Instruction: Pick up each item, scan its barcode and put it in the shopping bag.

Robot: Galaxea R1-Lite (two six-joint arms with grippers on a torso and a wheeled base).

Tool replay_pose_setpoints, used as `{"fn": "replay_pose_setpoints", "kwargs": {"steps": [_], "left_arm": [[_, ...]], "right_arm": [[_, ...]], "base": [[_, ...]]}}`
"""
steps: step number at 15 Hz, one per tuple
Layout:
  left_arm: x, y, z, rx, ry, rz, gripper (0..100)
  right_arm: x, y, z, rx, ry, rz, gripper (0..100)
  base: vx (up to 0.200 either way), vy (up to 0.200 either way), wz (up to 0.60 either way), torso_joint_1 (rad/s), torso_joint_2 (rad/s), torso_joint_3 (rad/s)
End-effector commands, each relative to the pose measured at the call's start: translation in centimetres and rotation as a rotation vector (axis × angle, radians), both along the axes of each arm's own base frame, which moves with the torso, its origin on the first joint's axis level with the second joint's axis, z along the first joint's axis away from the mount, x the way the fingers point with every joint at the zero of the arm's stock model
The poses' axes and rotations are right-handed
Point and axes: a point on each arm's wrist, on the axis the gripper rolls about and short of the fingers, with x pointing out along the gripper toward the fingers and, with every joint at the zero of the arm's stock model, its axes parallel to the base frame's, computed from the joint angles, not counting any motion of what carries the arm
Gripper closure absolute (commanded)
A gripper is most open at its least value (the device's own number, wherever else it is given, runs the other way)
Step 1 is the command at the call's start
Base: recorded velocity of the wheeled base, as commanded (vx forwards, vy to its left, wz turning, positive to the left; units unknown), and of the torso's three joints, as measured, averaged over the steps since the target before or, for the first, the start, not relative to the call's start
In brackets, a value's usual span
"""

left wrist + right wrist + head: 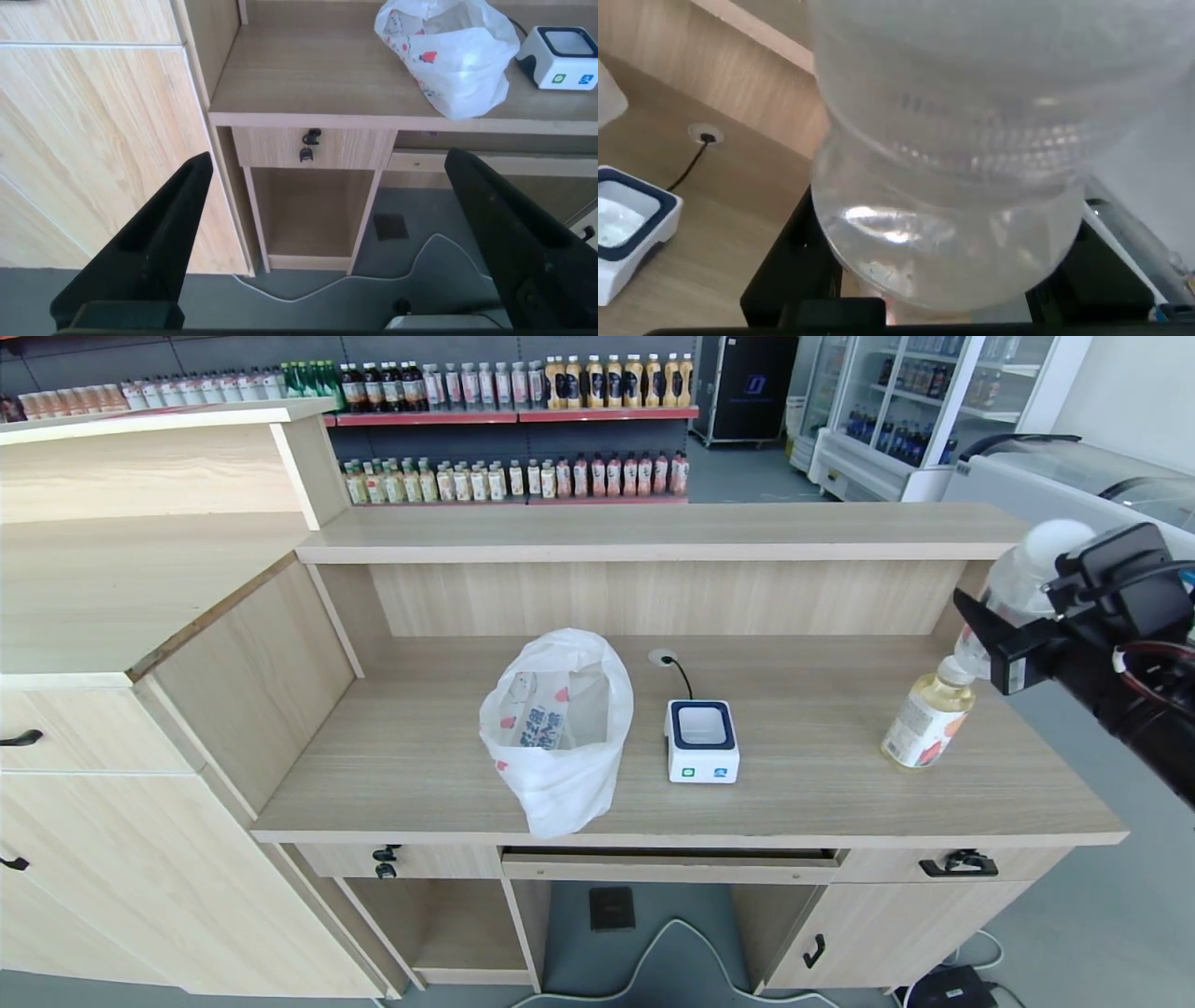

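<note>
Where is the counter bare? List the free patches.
Free: the counter between scanner and yellow bottle, and left of the bag. Tight: bag to scanner, and the right end, where the right gripper holds a clear bottle.

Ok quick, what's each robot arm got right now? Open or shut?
Left end effector: open, holding nothing.
Right end effector: shut on the clear bottle.

Shelves of bottled drinks [513, 481] line the back wall; glass-door fridges [896, 411] stand beyond the wooden counter [812, 775].
</note>
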Motion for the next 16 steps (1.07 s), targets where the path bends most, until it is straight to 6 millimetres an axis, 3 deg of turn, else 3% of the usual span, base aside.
{"fn": "replay_pose_setpoints", "kwargs": {"steps": [1, 3, 6, 12, 16], "left_arm": [[0.0, 0.0, 0.0, 0.0, -0.001, 0.0, 0], [0.0, 0.0, 0.0, 0.0, -0.001, 0.0, 0], [0.0, 0.0, 0.0, 0.0, -0.001, 0.0, 0], [0.0, 0.0, 0.0, 0.0, -0.001, 0.0, 0], [0.0, 0.0, 0.0, 0.0, -0.001, 0.0, 0]], "right_arm": [[3.8, -0.3, -4.4, -0.056, 0.034, -0.031, 100], [5.2, 0.0, -5.9, -0.106, 0.031, 0.064, 100], [7.5, 0.3, -6.2, -0.144, 0.0, 0.086, 100], [11.0, 0.7, -8.4, -0.141, 0.019, 0.112, 100], [13.5, 2.1, -8.6, -0.171, -0.04, 0.224, 100]], "base": [[0.0, 0.0, 0.0, 0.0, 0.0, 0.0], [0.0, 0.0, 0.3, -0.001, 0.0, 0.001], [0.0, 0.0, 0.6, 0.001, 0.0, 0.002], [0.0, 0.0, 0.0, 0.0, 0.0, 0.0], [0.0, 0.0, 0.0, 0.0, 0.0, 0.0]]}}
